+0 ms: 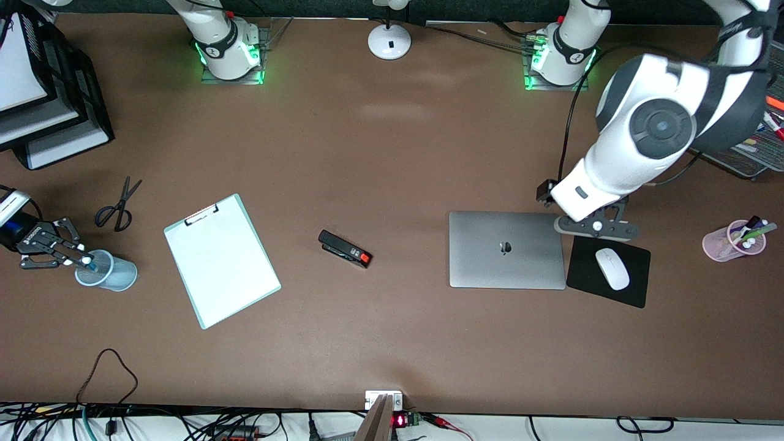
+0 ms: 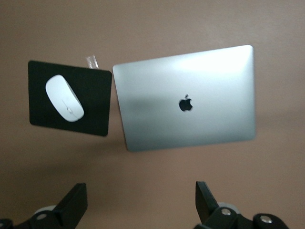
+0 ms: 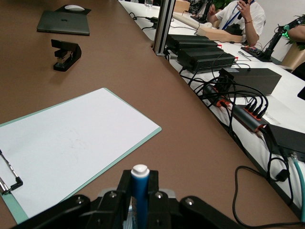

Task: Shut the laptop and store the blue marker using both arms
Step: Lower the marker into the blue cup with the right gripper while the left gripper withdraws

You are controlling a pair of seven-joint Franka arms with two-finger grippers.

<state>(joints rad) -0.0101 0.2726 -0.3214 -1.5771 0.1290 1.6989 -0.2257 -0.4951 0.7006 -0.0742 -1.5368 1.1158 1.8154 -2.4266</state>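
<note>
Laptop [image 1: 506, 249] shut on brown desk; my left gripper [image 1: 595, 226] open above; my right gripper [image 1: 72, 254] clamps blue marker [image 3: 140, 190] over cup [image 1: 105, 270].

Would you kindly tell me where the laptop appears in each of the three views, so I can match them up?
Front view: the laptop lies closed beside the black mouse pad, toward the left arm's end of the table.
Left wrist view: the laptop fills the middle, lid shut, above the open left claw.
Right wrist view: the laptop sits small in the upper corner.
Shared landmark: the white mouse beside it.
</note>
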